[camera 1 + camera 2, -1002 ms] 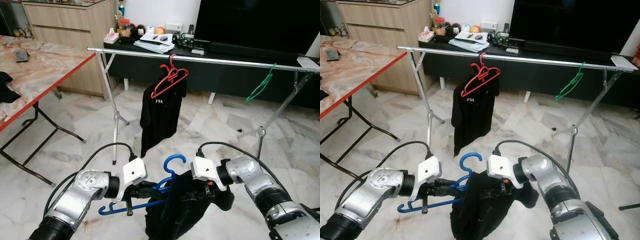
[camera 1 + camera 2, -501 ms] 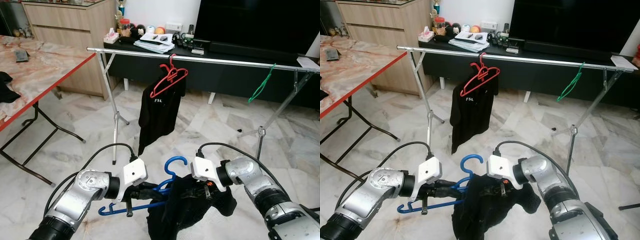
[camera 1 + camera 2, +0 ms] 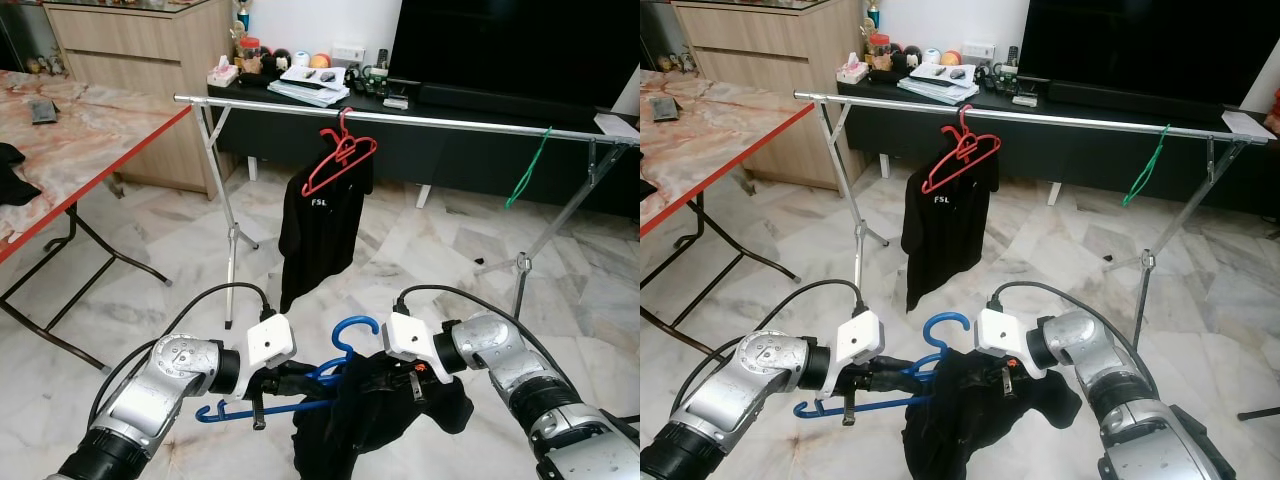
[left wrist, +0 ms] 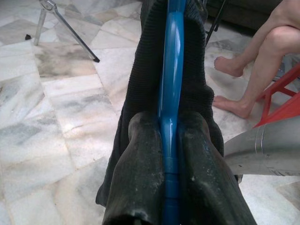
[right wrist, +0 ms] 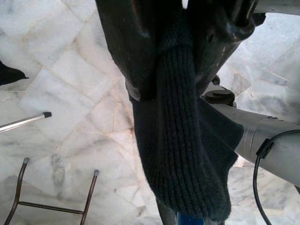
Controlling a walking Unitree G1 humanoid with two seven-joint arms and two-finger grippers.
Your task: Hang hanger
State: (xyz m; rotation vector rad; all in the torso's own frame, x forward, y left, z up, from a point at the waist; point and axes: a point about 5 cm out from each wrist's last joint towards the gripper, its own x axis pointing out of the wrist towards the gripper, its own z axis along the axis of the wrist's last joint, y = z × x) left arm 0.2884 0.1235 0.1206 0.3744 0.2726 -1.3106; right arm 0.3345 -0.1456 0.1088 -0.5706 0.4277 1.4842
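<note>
Marble floor (image 3: 150,250) runs under a red-edged table (image 3: 80,150) at your left and a silver clothes rail (image 3: 450,122) carrying a red hanger (image 3: 338,160) with a black shirt (image 3: 322,235), then a green hanger (image 3: 527,168) toward its right end. Your left gripper (image 3: 300,378) is clenched on the blue hanger (image 3: 335,365), held low and well short of the rail, while your right gripper (image 3: 415,385) pinches the dark garment (image 3: 375,415) draped over it. Likely risk: the knit slides off one shoulder during the lift, or the hook snags the red hanger.
</note>
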